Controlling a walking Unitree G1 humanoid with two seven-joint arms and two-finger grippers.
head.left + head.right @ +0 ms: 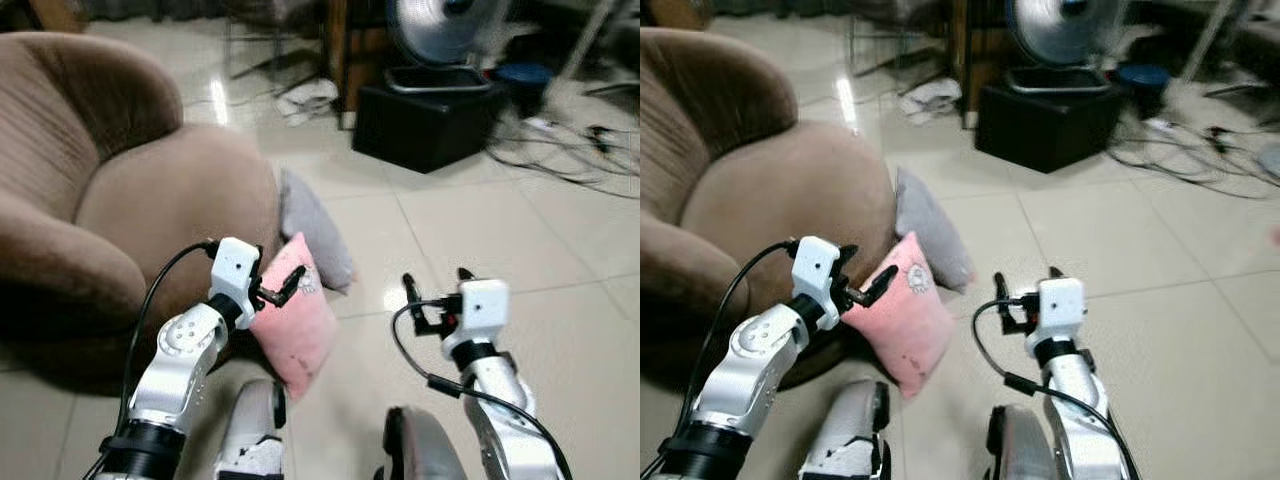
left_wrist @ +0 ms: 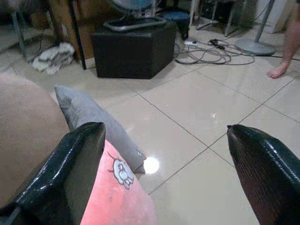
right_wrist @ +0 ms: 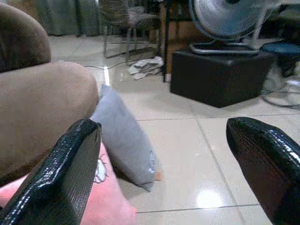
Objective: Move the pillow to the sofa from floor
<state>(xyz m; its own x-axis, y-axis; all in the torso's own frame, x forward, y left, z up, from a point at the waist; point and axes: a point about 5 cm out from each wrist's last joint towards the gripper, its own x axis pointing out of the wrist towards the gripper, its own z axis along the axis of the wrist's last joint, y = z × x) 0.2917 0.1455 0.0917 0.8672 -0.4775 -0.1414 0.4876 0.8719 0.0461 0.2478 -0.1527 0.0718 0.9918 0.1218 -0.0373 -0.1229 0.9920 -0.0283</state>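
Fingers of our left gripper are spread wide, just over the pink pillow. Our right gripper waits open too (over bare floor). The pillow leans on the brown sofa, on the floor. Behind it stands a grey pillow. Farther off, a fan tops a black box.

Dim, soft indoor light, with white glare spots on the glossy floor tiles and slightly blurred far clutter.
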